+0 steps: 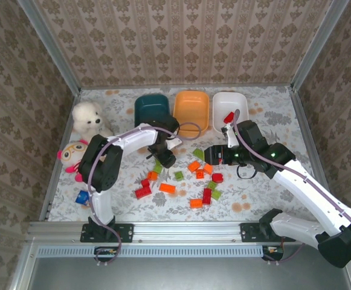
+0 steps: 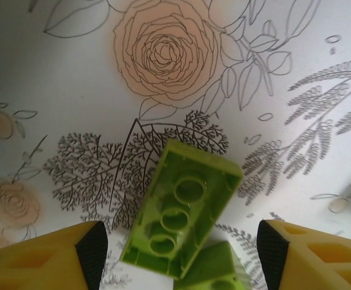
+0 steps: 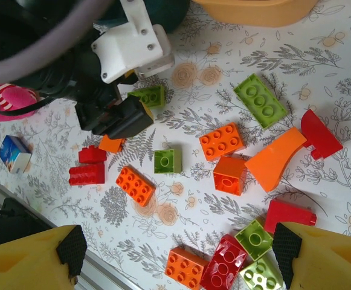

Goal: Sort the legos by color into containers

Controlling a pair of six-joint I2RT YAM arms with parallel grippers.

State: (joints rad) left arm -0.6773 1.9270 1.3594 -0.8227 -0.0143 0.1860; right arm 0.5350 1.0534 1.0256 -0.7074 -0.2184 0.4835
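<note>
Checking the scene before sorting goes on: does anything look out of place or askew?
One light green lego lies tipped, hollow underside toward the left wrist camera, partly over another green brick, between the left fingers. A small blue box near the plush toys is no lego.

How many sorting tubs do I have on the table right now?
3, in a row along the far edge of the table: the dark teal tub on the left, the orange tub in the middle, the white tub on the right. None seems hidden.
</note>
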